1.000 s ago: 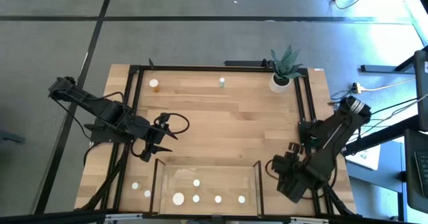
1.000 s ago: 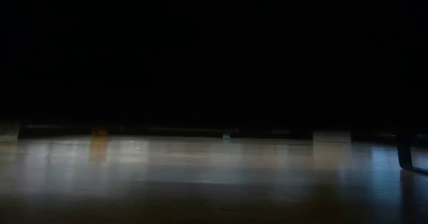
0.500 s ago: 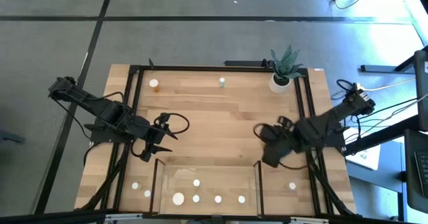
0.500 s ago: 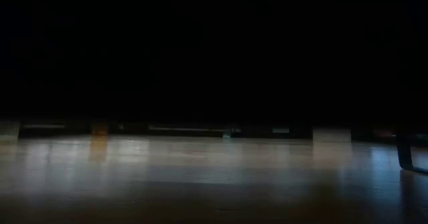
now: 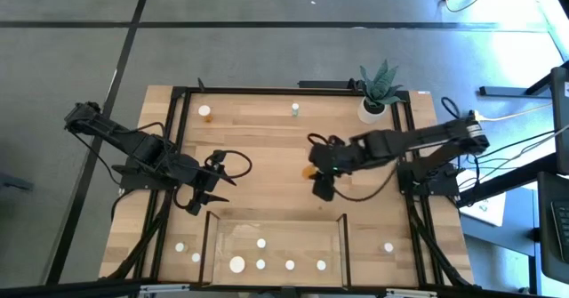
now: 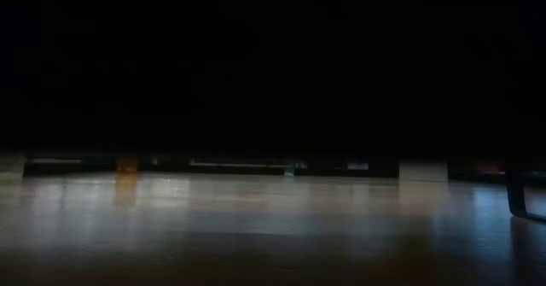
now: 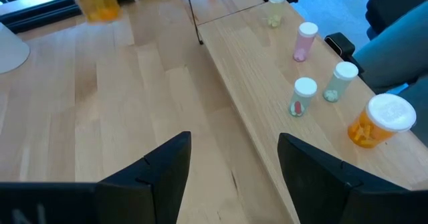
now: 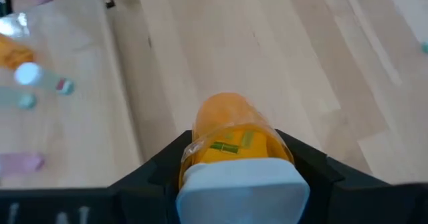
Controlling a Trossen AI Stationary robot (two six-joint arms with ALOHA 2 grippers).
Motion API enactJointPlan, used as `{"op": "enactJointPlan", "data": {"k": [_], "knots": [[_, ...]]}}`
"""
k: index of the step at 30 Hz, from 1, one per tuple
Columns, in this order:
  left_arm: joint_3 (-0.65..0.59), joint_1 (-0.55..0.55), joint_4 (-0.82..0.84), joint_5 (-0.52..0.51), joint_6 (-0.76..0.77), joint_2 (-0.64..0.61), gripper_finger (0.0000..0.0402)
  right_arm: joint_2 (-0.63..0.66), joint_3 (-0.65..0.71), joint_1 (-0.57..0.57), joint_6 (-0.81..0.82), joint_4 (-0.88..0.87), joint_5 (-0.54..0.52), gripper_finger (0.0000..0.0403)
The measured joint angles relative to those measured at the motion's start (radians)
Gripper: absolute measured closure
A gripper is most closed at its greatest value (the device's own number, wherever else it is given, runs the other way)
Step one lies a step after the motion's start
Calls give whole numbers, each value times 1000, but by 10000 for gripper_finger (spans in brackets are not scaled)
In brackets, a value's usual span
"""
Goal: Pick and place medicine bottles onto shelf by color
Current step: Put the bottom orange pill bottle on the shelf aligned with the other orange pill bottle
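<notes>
Right gripper [image 5: 318,175] is hanging over the middle of the table [image 5: 267,156], just off the shelf's far long edge, clamping an amber bottle [image 8: 231,140] with a white cap; the jaws are sitting on both sides of its body.

Left gripper [image 5: 206,194] is waiting near the table's left side, by the shelf's left far corner, jaws parted with nothing between them.

Shelf [image 5: 276,231] is lying along the table's near edge, dark frame bars on both short sides. It is carrying five white-capped bottles: one wide amber bottle [image 7: 381,120] near the left end, then smaller ones, a pale green [image 7: 341,80], a clear one with red contents [image 7: 302,95], a pink [image 7: 305,40] and a yellowish [image 7: 275,7] further along.

Off the shelf: two bottles [image 5: 188,252] near the table's near-left corner, one [image 5: 388,247] near the near-right corner, an amber one [image 5: 205,112] and a greenish one [image 5: 295,109] along the far edge. Potted plant [image 5: 377,93] at the far-right corner.

Low view is too dark to tell anything.
</notes>
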State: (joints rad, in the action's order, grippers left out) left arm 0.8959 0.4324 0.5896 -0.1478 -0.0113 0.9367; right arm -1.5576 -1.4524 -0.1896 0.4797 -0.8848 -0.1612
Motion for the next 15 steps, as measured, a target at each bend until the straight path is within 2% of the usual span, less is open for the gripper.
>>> {"op": "enactJointPlan", "data": {"k": [5,15], "knots": [[0,0,0,0,-10,0,184,-91,0,54,-42,63,32,222],[0,0,-2,0,0,0,184,-281,1,135,-73,66,96,222]]}}
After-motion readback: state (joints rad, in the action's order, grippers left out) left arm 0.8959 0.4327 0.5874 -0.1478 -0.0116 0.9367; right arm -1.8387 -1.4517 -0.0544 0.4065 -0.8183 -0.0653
